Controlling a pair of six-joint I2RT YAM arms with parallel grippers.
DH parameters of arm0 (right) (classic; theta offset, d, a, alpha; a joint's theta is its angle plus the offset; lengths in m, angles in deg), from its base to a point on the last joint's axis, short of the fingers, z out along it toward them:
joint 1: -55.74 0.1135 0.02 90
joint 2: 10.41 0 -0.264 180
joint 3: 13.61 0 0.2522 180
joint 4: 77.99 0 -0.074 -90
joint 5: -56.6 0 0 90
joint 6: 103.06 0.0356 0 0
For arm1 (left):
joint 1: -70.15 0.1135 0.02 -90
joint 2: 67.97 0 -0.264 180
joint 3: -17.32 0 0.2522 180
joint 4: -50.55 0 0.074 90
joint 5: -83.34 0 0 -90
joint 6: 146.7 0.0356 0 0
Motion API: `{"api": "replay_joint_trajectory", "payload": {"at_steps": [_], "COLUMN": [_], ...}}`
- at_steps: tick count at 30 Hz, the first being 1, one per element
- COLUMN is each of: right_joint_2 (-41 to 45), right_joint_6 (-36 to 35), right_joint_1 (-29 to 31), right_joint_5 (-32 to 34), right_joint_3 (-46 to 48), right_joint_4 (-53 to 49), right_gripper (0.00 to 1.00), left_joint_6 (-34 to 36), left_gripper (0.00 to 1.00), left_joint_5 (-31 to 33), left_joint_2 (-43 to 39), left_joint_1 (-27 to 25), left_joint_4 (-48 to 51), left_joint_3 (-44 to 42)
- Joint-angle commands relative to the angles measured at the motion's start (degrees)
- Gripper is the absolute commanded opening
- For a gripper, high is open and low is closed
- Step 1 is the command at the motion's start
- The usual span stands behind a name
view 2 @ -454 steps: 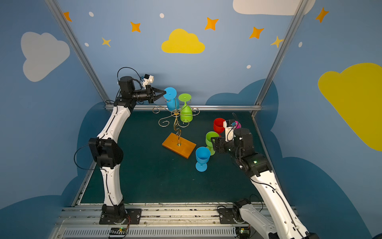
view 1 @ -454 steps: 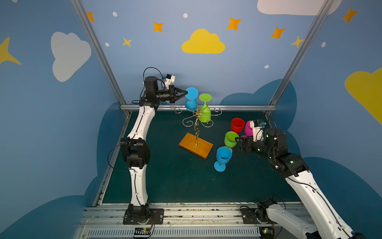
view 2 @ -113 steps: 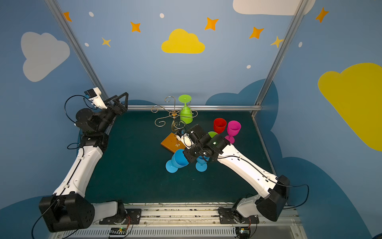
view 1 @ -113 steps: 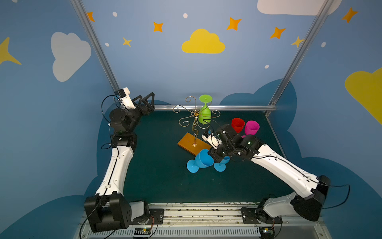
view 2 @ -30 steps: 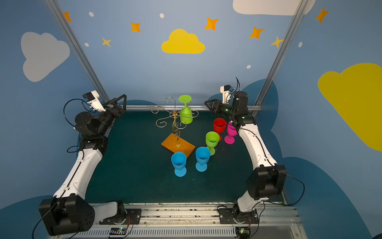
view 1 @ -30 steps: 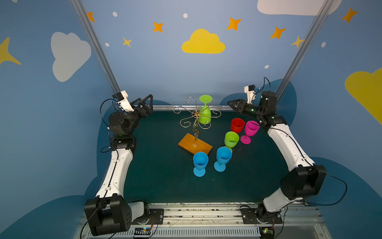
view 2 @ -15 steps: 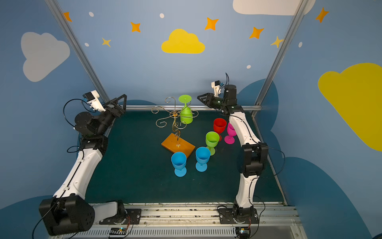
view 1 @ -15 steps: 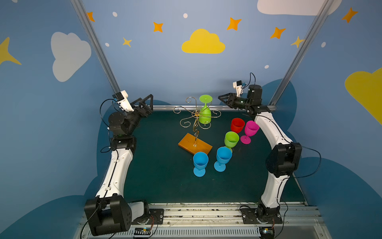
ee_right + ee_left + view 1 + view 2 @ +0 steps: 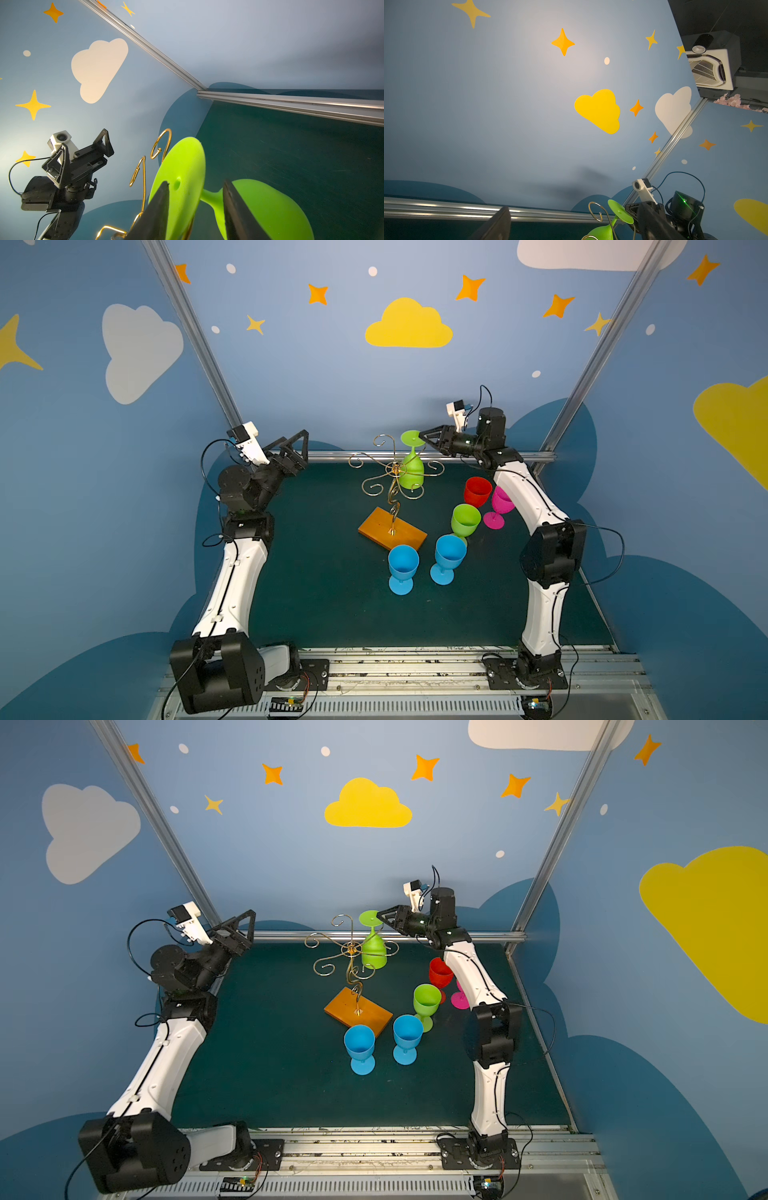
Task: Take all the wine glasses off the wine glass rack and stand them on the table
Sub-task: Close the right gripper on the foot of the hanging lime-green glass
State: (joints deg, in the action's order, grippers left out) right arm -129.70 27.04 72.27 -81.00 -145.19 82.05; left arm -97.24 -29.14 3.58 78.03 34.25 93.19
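Observation:
The wine glass rack (image 9: 392, 470) (image 9: 351, 952), gold wire on an orange-brown wooden base (image 9: 390, 529), stands mid-table. One green wine glass (image 9: 411, 472) (image 9: 374, 955) hangs on it upside down, foot uppermost. My right gripper (image 9: 422, 439) (image 9: 380, 917) reaches in from the back right at the height of that foot. In the right wrist view its jaws (image 9: 196, 181) stand open, one finger before the foot disc (image 9: 182, 166) and the other past the stem, with gaps showing. My left gripper (image 9: 299, 452) (image 9: 245, 930) is raised at the back left, open and empty.
Several glasses stand upright to the right of the rack and in front of it: two blue (image 9: 402, 568) (image 9: 449, 558), a green (image 9: 464, 520), a red (image 9: 477, 491) and a pink (image 9: 498, 506). The right forearm passes over the red and pink ones. A metal rail (image 9: 332, 456) runs along the back edge.
My right gripper has swung left along the back wall to the rack and now brackets the green glass's foot, its jaws much narrower. The left arm has moved left away from the rack and opened its gripper.

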Motion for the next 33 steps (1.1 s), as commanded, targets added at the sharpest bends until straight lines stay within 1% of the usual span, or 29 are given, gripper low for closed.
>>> {"api": "replay_joint_trajectory", "payload": {"at_steps": [1, 4, 7, 14, 21, 27, 33], "right_joint_2": [-1.07, -1.51, -2.04, -2.31, -2.27, -1.97, -0.75], "right_joint_6": [0.85, 1.57, 1.98, 3.46, 6.74, 9.50, 10.70], "right_joint_1": [0.50, 0.55, 0.60, 0.51, 0.24, 0.11, -0.05], "right_joint_5": [-0.77, -0.53, -0.61, -0.83, -2.53, -4.21, -4.92], "right_joint_3": [-2.18, -2.60, -3.41, -4.04, -4.08, -4.04, -3.72], "right_joint_4": [1.55, 1.87, 1.89, 2.88, 5.76, 8.90, 10.36], "right_gripper": [0.40, 0.38, 0.33, 0.15, 0.01, 0.00, 0.00], "left_joint_6": [-0.15, -0.08, -0.08, 0.01, -0.03, 0.00, -0.04], "left_gripper": [0.94, 0.93, 0.93, 0.93, 0.94, 0.93, 0.93], "left_joint_5": [-0.64, -0.55, -0.56, -0.55, -0.64, -0.66, -0.66], "left_joint_2": [-1.31, -1.32, -1.41, -1.45, -1.66, -1.93, -2.27], "left_joint_1": [0.21, 0.21, 0.21, 0.22, 0.21, 0.21, 0.21], "left_joint_4": [-1.49, -1.49, -1.48, -1.42, -1.38, -1.32, -1.17], "left_joint_3": [-0.32, -0.37, -0.38, -0.41, -0.28, -0.40, -0.37]}}
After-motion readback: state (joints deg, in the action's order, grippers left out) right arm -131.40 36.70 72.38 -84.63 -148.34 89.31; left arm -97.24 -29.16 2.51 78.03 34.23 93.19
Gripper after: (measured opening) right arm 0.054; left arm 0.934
